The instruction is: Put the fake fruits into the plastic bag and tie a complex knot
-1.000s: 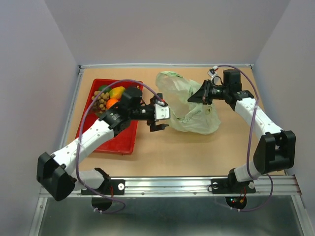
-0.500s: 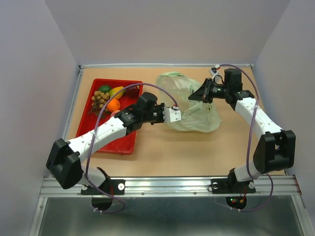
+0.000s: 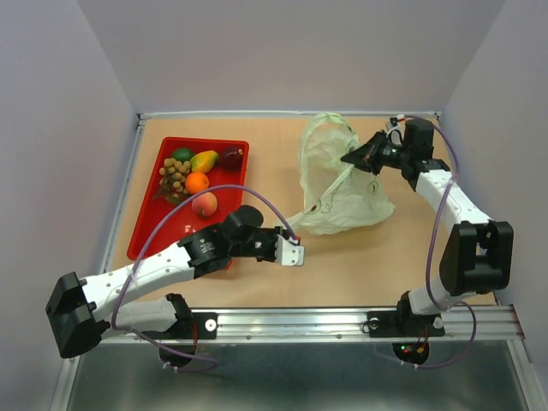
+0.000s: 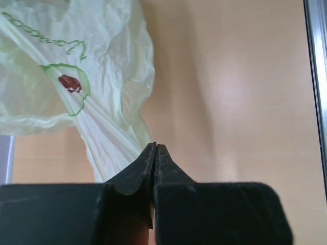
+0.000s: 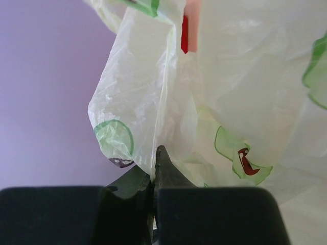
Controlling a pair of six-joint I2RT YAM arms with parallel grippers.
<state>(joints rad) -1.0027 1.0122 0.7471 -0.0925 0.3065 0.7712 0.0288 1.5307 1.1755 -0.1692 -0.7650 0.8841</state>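
A tan table (image 3: 342,265) sits boxed in by pale walls. The bag (image 3: 355,201) lies on its far right part, pulled open between the two arms and well apart from the red tray (image 3: 158,238) at the left. The left gripper (image 3: 295,254) is well above the table and near the front. The wrist view shows its jaws clenched on a handle strip (image 4: 110,138) drawn taut from the bag. The right gripper (image 3: 349,158) is raised at the bag's far side, its jaws pinched on a fold of the film. The fruits (image 3: 190,171) are mostly in the tray's far half, and no fruit shows inside the bag.

The step looks like spreading the mouth before loading. To do it well, pull only until the opening gapes. The film is thin and could slip out or tear under a hard tug. Keep the right side lifted so the mouth stays up. Let the left let go only once the bag holds its shape, since that arm is nearer the tray.
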